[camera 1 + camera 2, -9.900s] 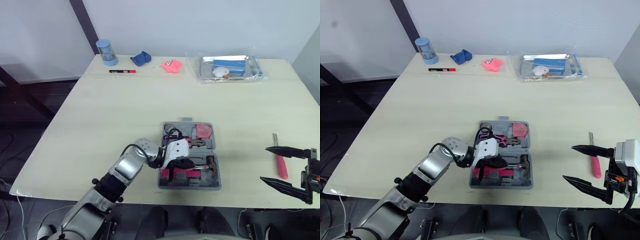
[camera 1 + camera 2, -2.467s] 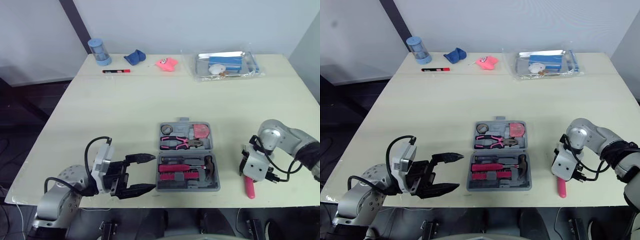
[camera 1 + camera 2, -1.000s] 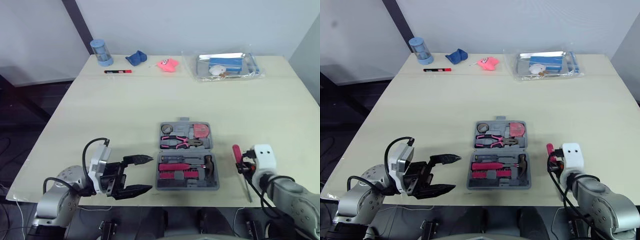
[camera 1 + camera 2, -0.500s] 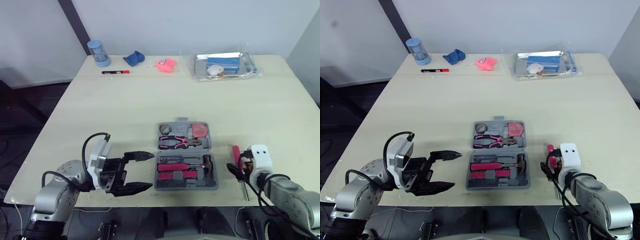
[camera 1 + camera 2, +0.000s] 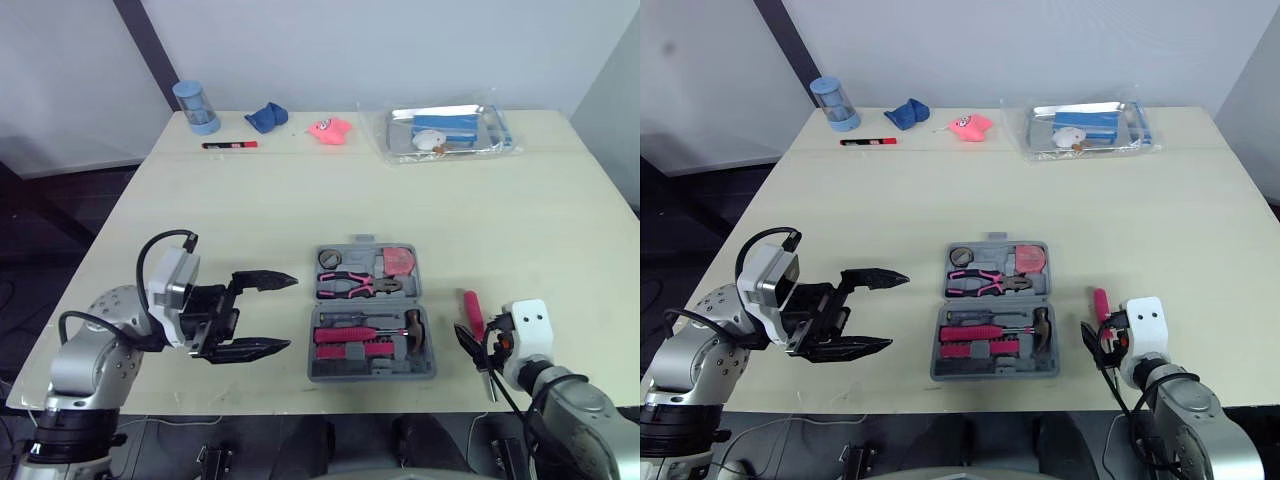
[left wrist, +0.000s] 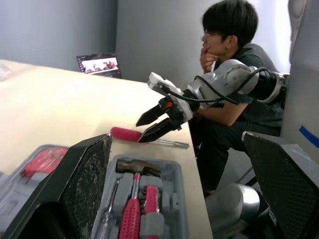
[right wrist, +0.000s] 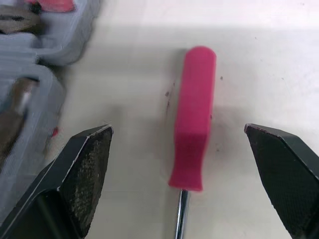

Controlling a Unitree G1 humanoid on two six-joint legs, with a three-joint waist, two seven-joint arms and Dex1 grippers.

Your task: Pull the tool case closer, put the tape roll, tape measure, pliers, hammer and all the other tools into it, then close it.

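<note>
Right hand (image 7: 177,130) is held spread astride the pink-handled screwdriver (image 5: 472,303), seemingly for a grasp; the left hand (image 5: 291,312), also spread, is held clear beside the open tool case (image 5: 372,371).

Shows silver-grey, rounded arm shells (image 5: 92,352) with thin, looping black cables (image 5: 150,252). Carries a white boxy block (image 5: 527,328) behind the left gripper (image 5: 291,312) and the right gripper (image 6: 139,133). Ends in black, tapering, pointed fingers (image 7: 84,174), rough-textured inside.

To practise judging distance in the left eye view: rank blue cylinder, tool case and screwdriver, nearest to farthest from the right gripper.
1. Screwdriver, close by the right gripper.
2. Tool case, to its left.
3. Blue cylinder, table's far left corner.
</note>
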